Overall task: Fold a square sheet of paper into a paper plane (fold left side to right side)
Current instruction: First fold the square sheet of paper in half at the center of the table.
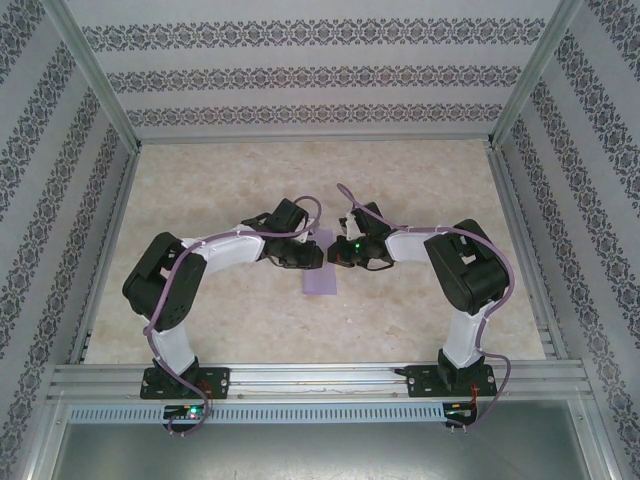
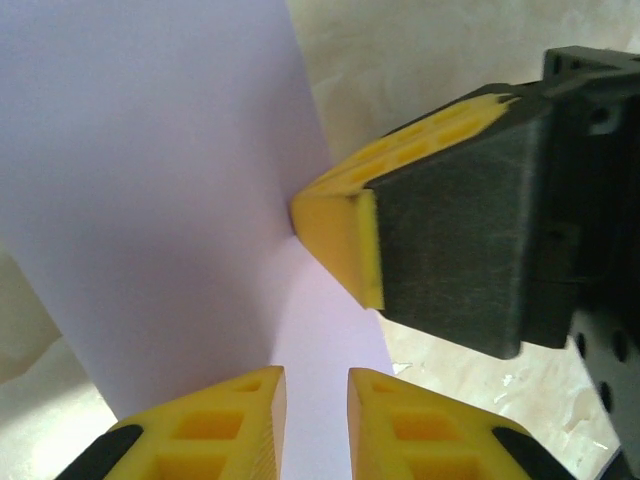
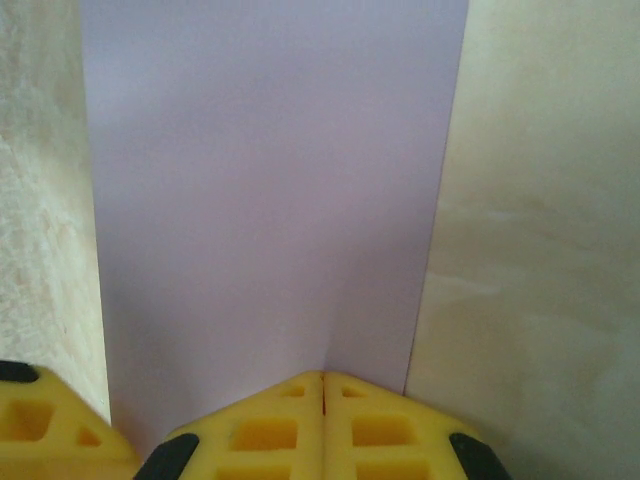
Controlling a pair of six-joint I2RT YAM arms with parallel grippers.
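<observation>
The left arm (image 1: 225, 250) and right arm (image 1: 415, 243) elbow inward, wrists almost meeting head-on, tips angled down, left jaws a narrow slit apart, right jaws pressed flat together.

From above, my left hand (image 1: 303, 256) and right hand (image 1: 336, 252) hide most of the square sheet of paper (image 1: 322, 281); one lilac strip shows. In both wrist views it runs off the top edge.

Top external: high, behind the arm bases (image 1: 185, 380), angled down across the whole table (image 1: 430, 180). Left wrist, right wrist: very near, low, facing each other. Common ground, all three views: the square sheet of paper (image 1: 321, 278).
</observation>
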